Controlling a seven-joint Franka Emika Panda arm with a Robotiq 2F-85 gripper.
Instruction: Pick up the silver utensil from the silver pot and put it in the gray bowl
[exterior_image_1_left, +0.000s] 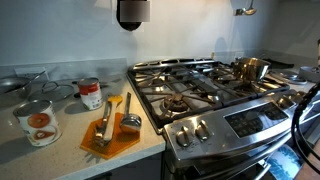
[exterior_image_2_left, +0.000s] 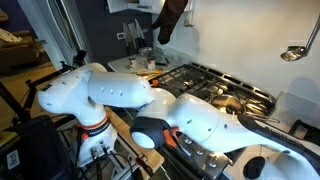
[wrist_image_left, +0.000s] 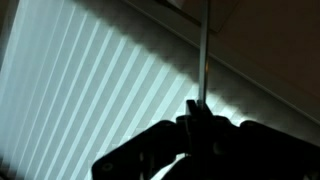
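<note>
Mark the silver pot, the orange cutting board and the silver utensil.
silver pot (exterior_image_1_left: 250, 70): in an exterior view, side wall.
orange cutting board (exterior_image_1_left: 114, 146): in an exterior view, bare front part.
silver utensil (wrist_image_left: 201, 55): wrist view, thin handle.

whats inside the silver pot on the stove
Of the silver pot only the outer wall and rim show in an exterior view; its inside shows from above in the other. In the wrist view the gripper is shut on a thin silver utensil.
</note>
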